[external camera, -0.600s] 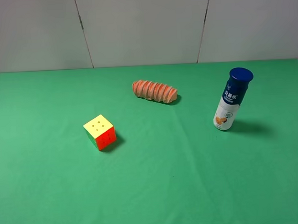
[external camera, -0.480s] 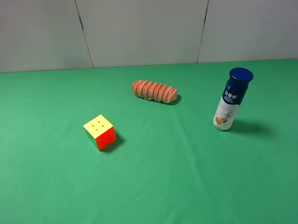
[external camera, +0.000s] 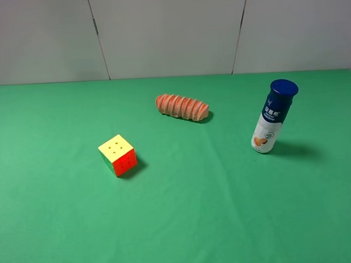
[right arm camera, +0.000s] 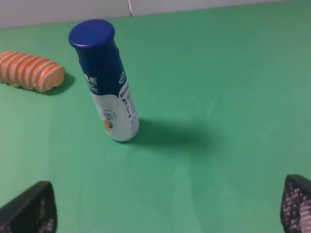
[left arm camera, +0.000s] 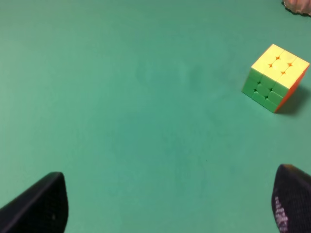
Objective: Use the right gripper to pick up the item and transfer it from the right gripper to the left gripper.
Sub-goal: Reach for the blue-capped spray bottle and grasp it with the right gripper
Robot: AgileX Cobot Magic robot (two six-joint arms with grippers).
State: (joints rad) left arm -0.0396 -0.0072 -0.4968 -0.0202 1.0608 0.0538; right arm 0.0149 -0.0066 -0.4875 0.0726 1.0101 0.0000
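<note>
— On the right side of the green cloth [external camera: 227,223], from my high camera, I see the bottle [external camera: 273,117] standing on its base. The dark blue cap is up, and the white body carries orange print below the blue label.

— Is anything touching it?

— No, it stands free and casts a shadow on the cloth. The ridged orange roll [external camera: 182,107] lies well apart from it, nearer the back and the middle. The puzzle cube [external camera: 118,155] sits farther left again.

— What does your right wrist feed give you?

— The right gripper [right arm camera: 163,206] has its jaws spread wide. I see only the two black fingers [right arm camera: 29,211] at the edges of the frame, with bare cloth between them, so it has hold of nothing. The bottle stands ahead of it, well apart from either finger, with the roll beyond.

— And the left one?

— The left gripper [left arm camera: 165,206] is likewise parted wide over bare cloth and grips nothing. The cube lies ahead of it and off to one side, yellow face up, not between the fingers.
</note>
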